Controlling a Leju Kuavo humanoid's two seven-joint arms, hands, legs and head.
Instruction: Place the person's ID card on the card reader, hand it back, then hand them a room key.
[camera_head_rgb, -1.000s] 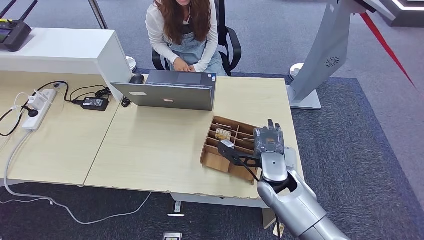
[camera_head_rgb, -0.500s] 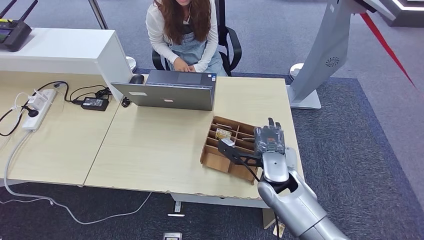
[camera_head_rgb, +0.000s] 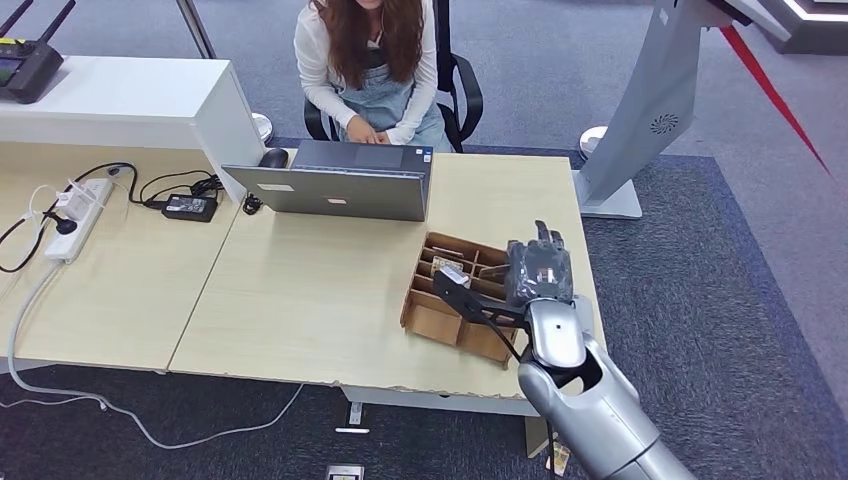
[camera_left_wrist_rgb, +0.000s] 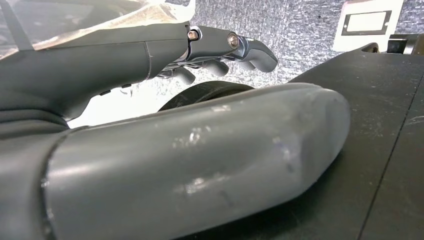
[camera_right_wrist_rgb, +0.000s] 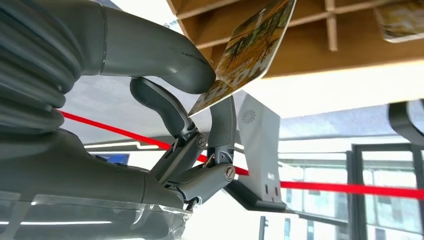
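The right hand (camera_head_rgb: 538, 272) hangs over the far right part of a brown cardboard organiser box (camera_head_rgb: 432, 322), and in the right wrist view its thumb and a dark finger (camera_right_wrist_rgb: 223, 120) pinch the corner of a room key (camera_right_wrist_rgb: 250, 50), a card with a yellow-and-green printed face that tilts up toward the box's dividers. In the head view the card is too small to pick out with certainty; it may be the pale sliver at the thumb tip above a middle compartment. Another printed card (camera_head_rgb: 447, 267) lies in a compartment further in. The left hand (camera_left_wrist_rgb: 220, 50) shows in the left wrist view with its fingers extended and holding nothing, above grey carpet. The box sits near the front right corner of the pale wooden desk (camera_head_rgb: 300, 300). Beyond it, at the far edge, stands an open grey laptop (camera_head_rgb: 335, 180) with its back toward the robot, and a person (camera_head_rgb: 365, 70) in a white top sits behind it with hands at the keyboard. To the left lie a white power strip (camera_head_rgb: 78, 215), black cables and a black adapter (camera_head_rgb: 188, 207).
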